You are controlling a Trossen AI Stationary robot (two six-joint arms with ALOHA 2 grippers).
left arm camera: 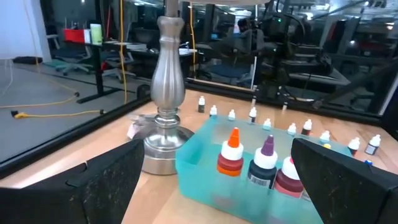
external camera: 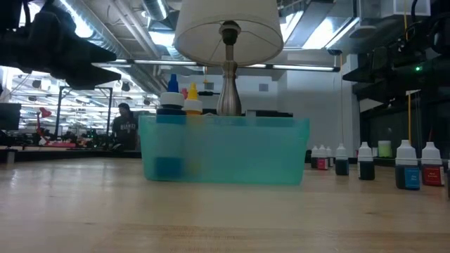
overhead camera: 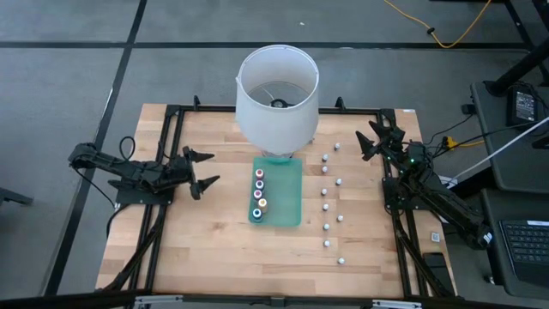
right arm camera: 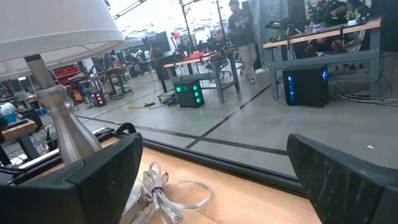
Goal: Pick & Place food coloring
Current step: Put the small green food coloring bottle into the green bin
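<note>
Jaws on both arms stand spread with nothing between them; the left gripper [overhead camera: 202, 169] hovers over the table's [overhead camera: 189, 249] left side, pointing toward the teal tray [overhead camera: 287, 199] and well apart from it; the right gripper [overhead camera: 371, 140] sits near the far right corner, aimed toward the lamp [overhead camera: 276, 93]; in each wrist view the two dark fingers [left arm camera: 106, 183] show far apart at the edges.

Five food coloring bottles [overhead camera: 258, 192] stand upright in a line along the left side of the tray, their caps of differing colours; the left wrist view shows an orange-capped one [left arm camera: 231, 154] and a purple-capped one [left arm camera: 264, 162] side by side inside the tray; the low view shows a blue tip and a yellow tip [external camera: 193, 98] rising above the tray wall.

More small bottles [overhead camera: 327, 207] stand loose on the table to the right of the tray, scattered in a rough column between tray and right arm; the lamp stands just beyond the tray's far end, its silver base [left arm camera: 165, 134] near the tray; a coiled cord [right arm camera: 166, 193] lies on the table by it.
</note>
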